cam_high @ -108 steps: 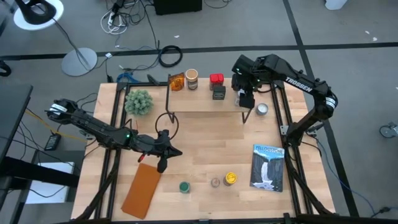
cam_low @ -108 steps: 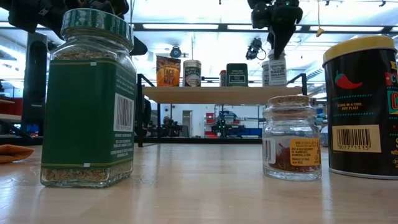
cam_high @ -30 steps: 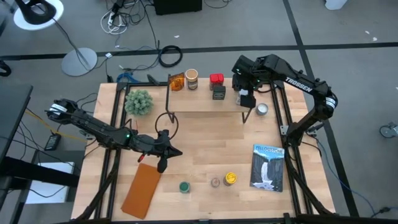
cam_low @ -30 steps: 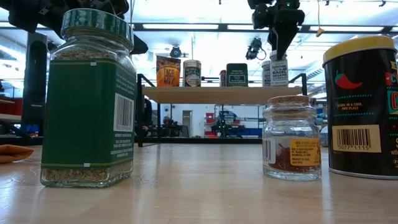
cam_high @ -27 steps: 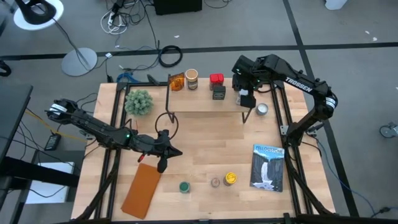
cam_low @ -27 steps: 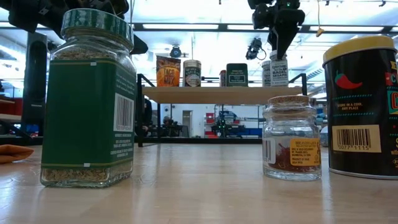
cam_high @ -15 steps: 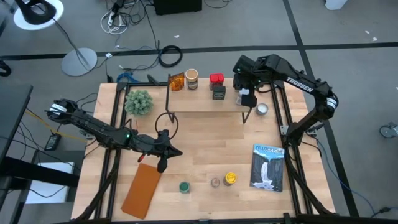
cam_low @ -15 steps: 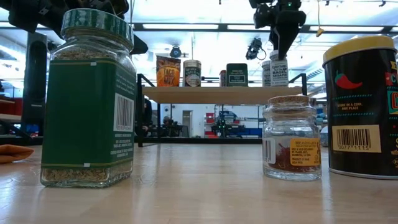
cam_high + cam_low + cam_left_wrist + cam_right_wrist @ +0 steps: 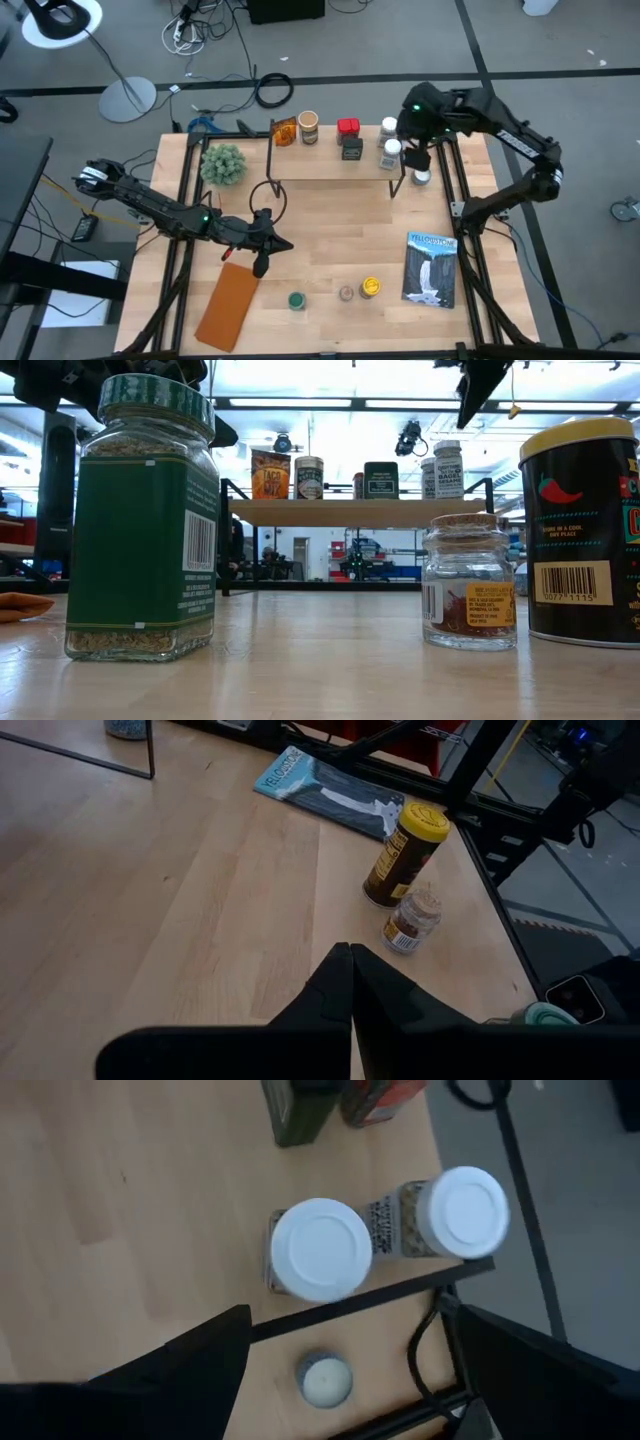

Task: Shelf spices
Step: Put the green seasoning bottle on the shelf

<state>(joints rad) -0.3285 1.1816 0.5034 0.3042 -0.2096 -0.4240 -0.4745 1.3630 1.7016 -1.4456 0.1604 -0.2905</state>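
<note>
I see right gripper (image 9: 418, 155) spread wide, empty, above two white-lidded jars (image 9: 322, 1248) on shelf (image 9: 330, 165). Left gripper (image 9: 262, 262) pinched closed, empty, over table (image 9: 320, 240).

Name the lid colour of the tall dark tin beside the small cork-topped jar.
Yellow; the tin's lid shows best in the left wrist view.

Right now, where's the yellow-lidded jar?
High view: yellow-lidded jar stands on the table's near edge, right of the cork-topped jar, left of the blue-and-white packet.
</note>
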